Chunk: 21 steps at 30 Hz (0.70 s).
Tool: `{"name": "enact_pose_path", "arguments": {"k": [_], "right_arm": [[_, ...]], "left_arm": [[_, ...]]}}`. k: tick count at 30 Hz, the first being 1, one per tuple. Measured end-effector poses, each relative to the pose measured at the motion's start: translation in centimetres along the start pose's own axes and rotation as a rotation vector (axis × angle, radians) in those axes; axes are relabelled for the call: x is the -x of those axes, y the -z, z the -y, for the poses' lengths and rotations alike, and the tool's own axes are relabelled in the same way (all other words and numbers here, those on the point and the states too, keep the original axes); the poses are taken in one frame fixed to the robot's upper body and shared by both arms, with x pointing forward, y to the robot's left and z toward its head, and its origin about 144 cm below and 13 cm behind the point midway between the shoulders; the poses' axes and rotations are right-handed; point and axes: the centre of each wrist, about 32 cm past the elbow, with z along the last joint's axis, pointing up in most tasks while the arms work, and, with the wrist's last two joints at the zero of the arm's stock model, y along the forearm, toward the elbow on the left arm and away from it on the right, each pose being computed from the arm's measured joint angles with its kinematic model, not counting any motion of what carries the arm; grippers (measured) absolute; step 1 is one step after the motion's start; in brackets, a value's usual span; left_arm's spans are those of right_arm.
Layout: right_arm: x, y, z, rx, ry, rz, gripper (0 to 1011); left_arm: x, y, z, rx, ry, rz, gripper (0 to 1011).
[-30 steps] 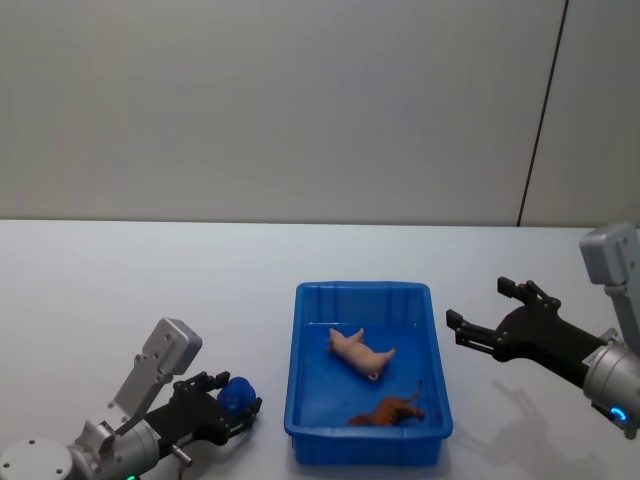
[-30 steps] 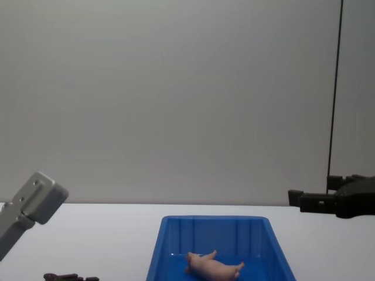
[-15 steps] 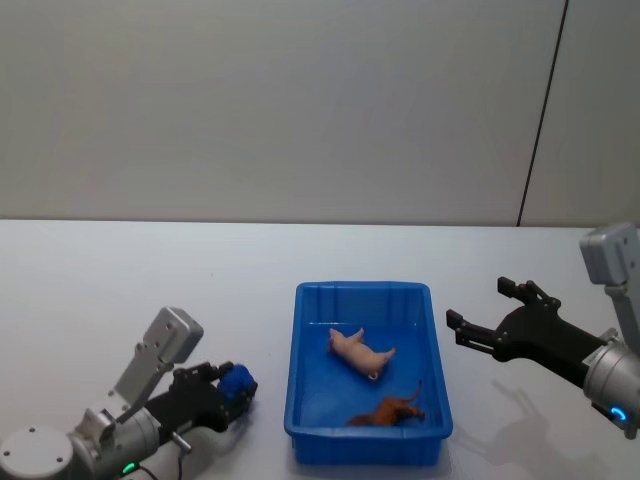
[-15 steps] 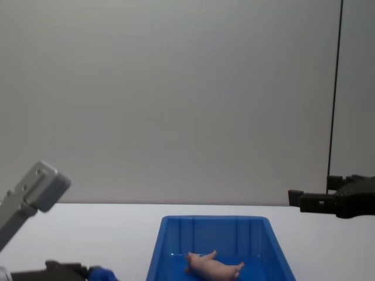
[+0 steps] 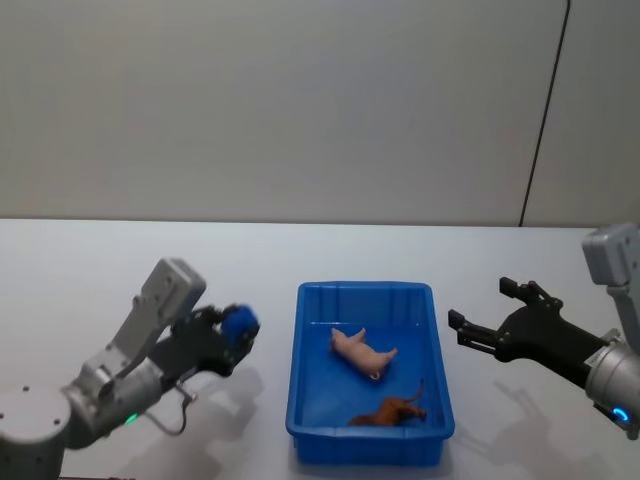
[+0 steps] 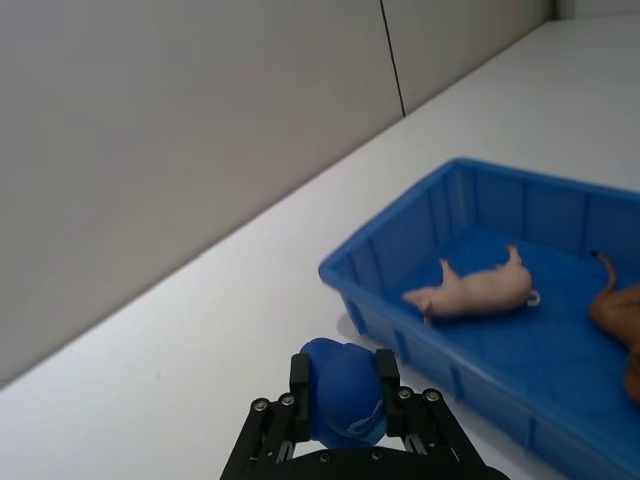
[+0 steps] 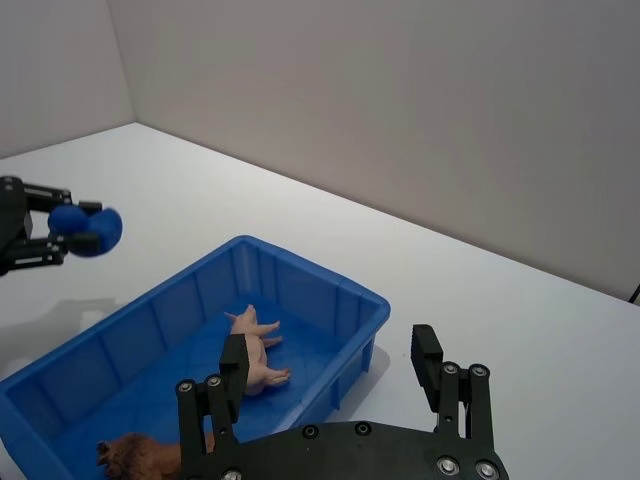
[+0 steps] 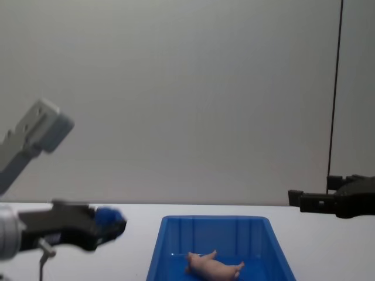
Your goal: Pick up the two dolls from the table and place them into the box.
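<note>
The left gripper (image 5: 232, 335) is closed around a small blue doll (image 5: 239, 324), holding it in the air above the table (image 5: 120, 260), just beside the left wall of the box (image 5: 369, 455). In the left wrist view the blue doll (image 6: 343, 393) sits pinched between the two fingers (image 6: 300, 380), rounded, with no clear long axis to read.

The box lies with its long axis running from the table's near edge toward the far edge. Inside it, the pink doll (image 5: 361, 352) lies on its side near the middle of the floor, its long axis on a diagonal, one end toward the box's far left corner and the other toward the right wall. The brown doll (image 5: 388, 409) lies by the near right corner, stretched roughly along the near wall.

The right gripper (image 5: 484, 320) hangs above the table beside the box's right wall, fingers spread wide and holding nothing.
</note>
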Motion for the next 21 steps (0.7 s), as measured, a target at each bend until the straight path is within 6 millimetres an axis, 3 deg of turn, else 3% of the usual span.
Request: {"name": "enact_pose_path", "arguments": {"k": [12, 21], "right_arm": [[0.0, 0.0, 0.0, 0.000, 0.000, 0.000, 1001], [0.0, 0.0, 0.0, 0.000, 0.000, 0.000, 1001]], "left_arm": [[1.6, -4.7, 2.7, 0.143, 0.048, 0.065, 314], [4.1, -6.8, 5.4, 0.216, 0.121, 0.067, 619]]}}
